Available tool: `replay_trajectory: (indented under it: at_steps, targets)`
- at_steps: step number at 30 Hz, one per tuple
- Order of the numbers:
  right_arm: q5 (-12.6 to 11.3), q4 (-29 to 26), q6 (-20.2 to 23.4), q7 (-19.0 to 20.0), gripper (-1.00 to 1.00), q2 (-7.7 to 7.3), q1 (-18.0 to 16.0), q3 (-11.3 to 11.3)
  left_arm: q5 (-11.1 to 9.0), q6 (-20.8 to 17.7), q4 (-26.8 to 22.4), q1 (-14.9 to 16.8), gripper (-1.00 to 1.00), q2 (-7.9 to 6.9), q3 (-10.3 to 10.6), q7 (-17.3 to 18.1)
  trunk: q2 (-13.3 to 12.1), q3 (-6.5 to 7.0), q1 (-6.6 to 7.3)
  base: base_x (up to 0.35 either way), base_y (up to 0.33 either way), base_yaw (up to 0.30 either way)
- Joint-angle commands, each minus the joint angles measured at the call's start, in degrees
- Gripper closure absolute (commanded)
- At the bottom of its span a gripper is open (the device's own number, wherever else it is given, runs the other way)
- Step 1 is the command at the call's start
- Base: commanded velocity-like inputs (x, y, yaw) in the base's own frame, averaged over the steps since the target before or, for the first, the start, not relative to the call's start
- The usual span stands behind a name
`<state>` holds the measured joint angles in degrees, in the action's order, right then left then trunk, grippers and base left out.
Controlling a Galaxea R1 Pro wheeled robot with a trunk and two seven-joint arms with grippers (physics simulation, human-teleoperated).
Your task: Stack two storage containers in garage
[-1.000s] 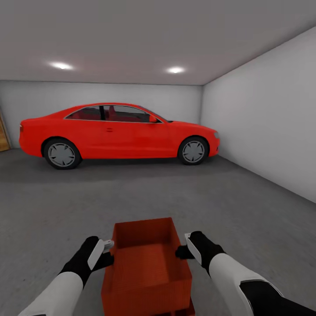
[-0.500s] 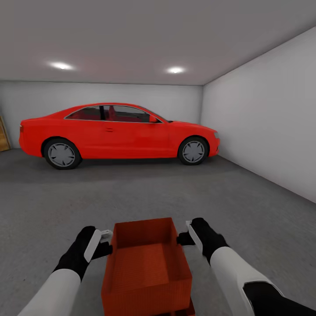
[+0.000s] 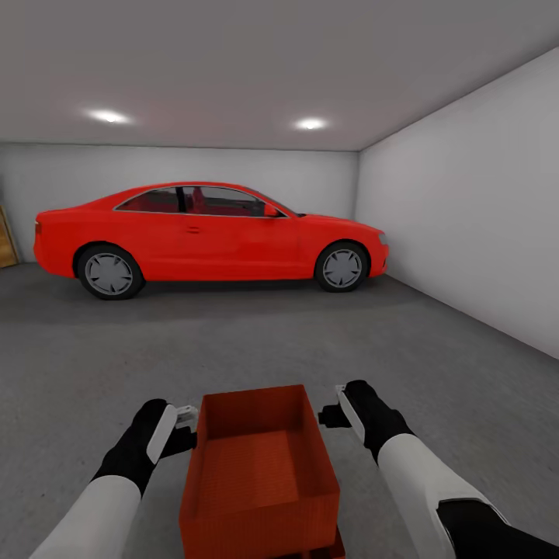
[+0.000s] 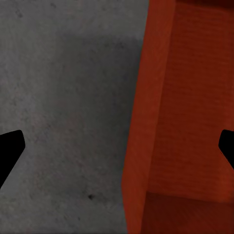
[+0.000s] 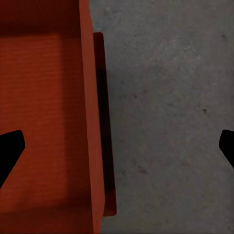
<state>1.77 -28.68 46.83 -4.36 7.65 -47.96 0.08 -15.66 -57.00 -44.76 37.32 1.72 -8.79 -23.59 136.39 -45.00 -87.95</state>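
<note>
Red car (image 3: 210, 233) ahead; both wide grippers flank stacked containers (image 3: 260, 473).

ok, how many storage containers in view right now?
2. The top container sits between both open grippers; the lower container peeks out beneath its near right corner, mostly hidden, also as an edge in the right wrist view.

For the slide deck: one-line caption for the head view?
Both open grippers flank the upper container, stacked on the lower container, red car behind.
</note>
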Motion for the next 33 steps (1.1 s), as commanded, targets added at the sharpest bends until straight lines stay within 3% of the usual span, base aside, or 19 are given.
replay_trajectory:
  at_steps: [1,14,18,21,26,29,33]
  targets:
    - [0.16,-0.07,0.28,-0.07,-1.0,0.01,-0.02,0.01,-0.6,-0.13,-0.07,0.03,-1.0,0.05,-0.17,-0.53,0.03,-0.07,0.01,0.0,0.0,0.0]
    - [0.13,-0.06,0.22,-0.01,-1.0,-0.19,-0.02,0.01,-0.62,-0.13,-0.01,0.03,-1.0,-0.11,-0.24,-0.52,0.03,-0.07,0.01,0.0,0.0,0.0]
    - [0.26,-0.06,-0.07,-0.03,-1.0,-1.1,-0.02,0.01,-0.61,-0.13,-0.05,0.03,-1.0,-1.07,-0.33,-0.57,0.03,-0.07,0.01,0.0,0.0,0.0]
    - [0.32,-0.08,-0.36,-0.04,-1.0,-3.75,-0.02,-0.05,-0.65,-0.13,0.01,0.03,-1.0,-3.65,-0.4,-0.53,0.03,-0.07,0.01,0.0,0.0,0.0]
    - [0.15,0.73,-1.44,-0.18,-1.0,-10.55,0.03,-0.08,-0.69,-0.02,1.42,-0.06,-1.0,-9.58,-1.91,-0.51,0.03,-0.07,0.01,0.0,0.0,0.0]
    - [-0.04,1.76,-4.03,-0.2,-1.0,-14.92,0.2,-0.08,-0.69,0.46,5.92,-0.25,-1.0,-13.56,-4.08,-0.49,0.03,-0.07,0.01,0.0,0.0,0.0]
    - [-0.09,5.94,-8.61,-0.21,-1.0,-18.16,0.53,-0.08,-0.74,1.07,12.95,-0.3,-1.0,-17.19,-6.0,-0.36,0.03,-0.07,0.01,0.0,0.0,0.0]
